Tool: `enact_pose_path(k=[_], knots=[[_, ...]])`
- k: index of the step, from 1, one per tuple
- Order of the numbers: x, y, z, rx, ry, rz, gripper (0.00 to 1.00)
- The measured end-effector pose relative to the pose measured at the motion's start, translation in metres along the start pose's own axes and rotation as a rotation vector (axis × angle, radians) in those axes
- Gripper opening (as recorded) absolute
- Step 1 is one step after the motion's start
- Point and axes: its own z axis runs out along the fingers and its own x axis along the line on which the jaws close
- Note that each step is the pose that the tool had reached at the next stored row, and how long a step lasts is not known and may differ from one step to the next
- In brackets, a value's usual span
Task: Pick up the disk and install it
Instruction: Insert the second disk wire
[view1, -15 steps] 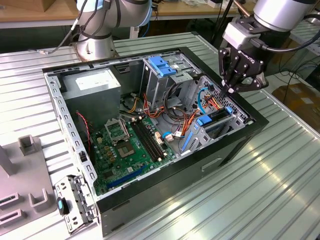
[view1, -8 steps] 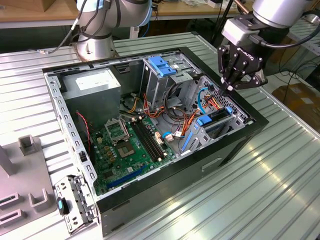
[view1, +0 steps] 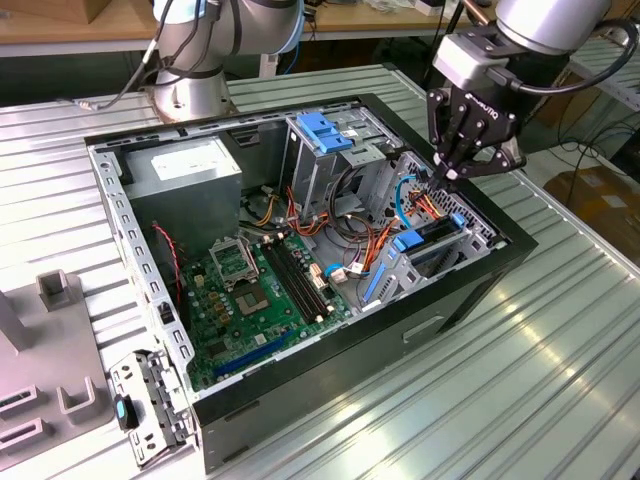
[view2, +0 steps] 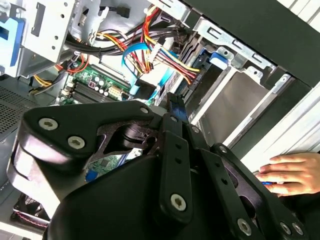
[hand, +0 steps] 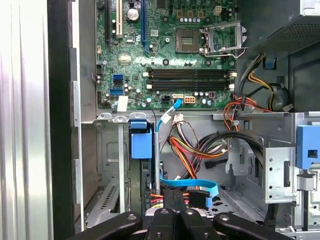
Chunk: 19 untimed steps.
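Exterior view first: gripper (view1: 440, 178) hangs at the right of the frame over the open computer case (view1: 470, 290), fingers drawn narrow, tips just above the disk (view1: 437, 232). The disk sits in the lower drive bay, a dark slab with blue rails at its ends.

In the second wrist view the disk (view2: 235, 107) shows a bare silver face inside the bay; a person's hand (view2: 292, 172) rests nearby.

In the first wrist view the gripper (hand: 175, 197) fingers meet above coloured cables (hand: 200, 147).
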Motion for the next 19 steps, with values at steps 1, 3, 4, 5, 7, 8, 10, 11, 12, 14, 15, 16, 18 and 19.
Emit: enact_pose_path(k=[1,3,4,5,7,8,10,11,12,14,15,16,18,19], knots=[[-0.0008,0.0005,-0.0003,-0.0001,0.0001,0.0,0.11],[-0.003,0.0011,-0.0007,0.0,0.0001,0.0,0.11],[-0.0044,0.0014,-0.0008,-0.0001,0.0,0.0,0.11],[-0.0083,0.0016,-0.001,0.0,-0.0001,0.0,0.11],[-0.0119,0.0018,-0.0013,-0.0001,-0.0001,0.0,0.11],[-0.0152,0.002,-0.0015,-0.0001,-0.0001,0.0,0.11],[-0.0201,0.0022,-0.0021,0.0,-0.0001,0.0,0.11],[-0.0229,0.0022,-0.0025,-0.0001,-0.0001,0.0,0.11],[-0.0261,0.0023,-0.0028,-0.0001,-0.0001,0.0,0.11],[-0.0328,0.0025,-0.0031,-0.0001,-0.0001,0.0,0.11],[-0.0336,0.0025,-0.003,-0.0001,0.0025,0.0,0.11],[-0.0342,0.0025,-0.003,0.0,0.0064,0.0,0.11],[-0.0352,0.0025,-0.003,0.0002,0.0148,0.0,0.11],[-0.0355,0.0026,-0.0029,0.0002,0.0205,0.0,0.11]])
